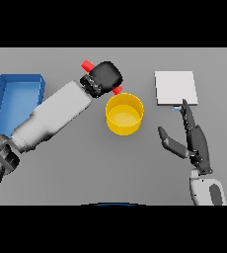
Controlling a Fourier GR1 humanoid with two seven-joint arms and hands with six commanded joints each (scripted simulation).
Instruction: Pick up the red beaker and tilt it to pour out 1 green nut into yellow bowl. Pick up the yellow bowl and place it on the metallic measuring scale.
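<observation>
- Two hands show over the grey table (61,168), one at work and one idle.
- The left hand (104,76) sits just behind and left of the bowl (124,114), its arm running in from the lower left.
- Its fingers are curled round the red beaker (88,64), which is held off the table.
- Little of the beaker shows: a red end sticks out up and left of the hand, and a second red bit peeks out at the lower right, right by the bowl's back rim. So the beaker lies tilted, close to flat, with that lower end towards the bowl.
- The nut cannot be made out, neither in the beaker nor in the bowl.
- The yellow bowl stands upright near the table's middle, with nothing gripping it.
- The scale (175,87), a pale square plate, lies right of the bowl and apart from it.
- The right hand (194,141) rests open on the right, fingers straight, their tips reaching the scale's near edge, thumb spread towards the bowl; it holds nothing.
- One blue bin (17,96) sits at the far left.
</observation>
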